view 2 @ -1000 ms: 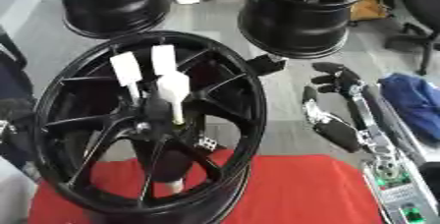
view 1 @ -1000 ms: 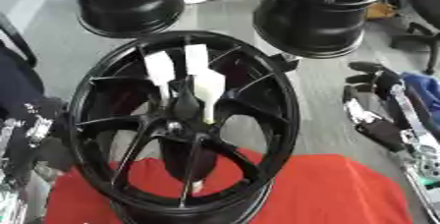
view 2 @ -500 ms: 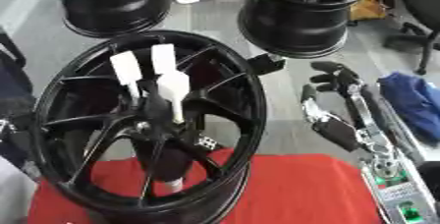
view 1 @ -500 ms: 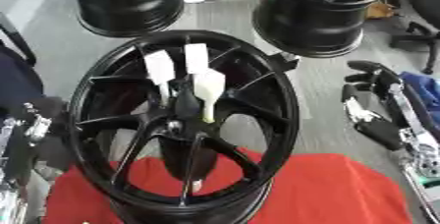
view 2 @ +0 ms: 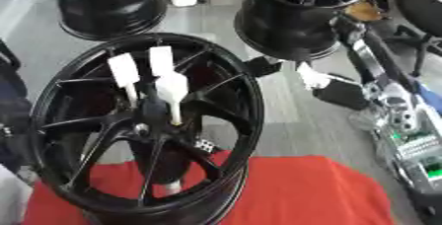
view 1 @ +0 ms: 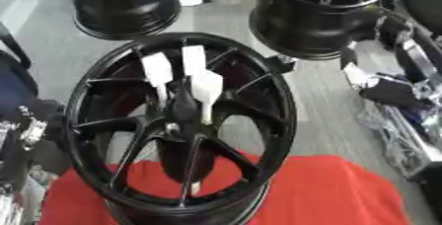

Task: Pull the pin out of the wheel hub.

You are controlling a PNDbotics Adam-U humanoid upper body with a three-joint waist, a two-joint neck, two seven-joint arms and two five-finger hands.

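Right hand (view 2: 341,88) beside black spoked wheel hub (view 1: 177,125), white pins (view 1: 205,88) upright

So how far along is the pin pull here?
Nothing looks done: the white pins stand in the middle of the wheel hub. Nothing is in hand either: the right hand sits off to the right, apart from the rim. Left to do: reach in, grasp a pin, pull it out.
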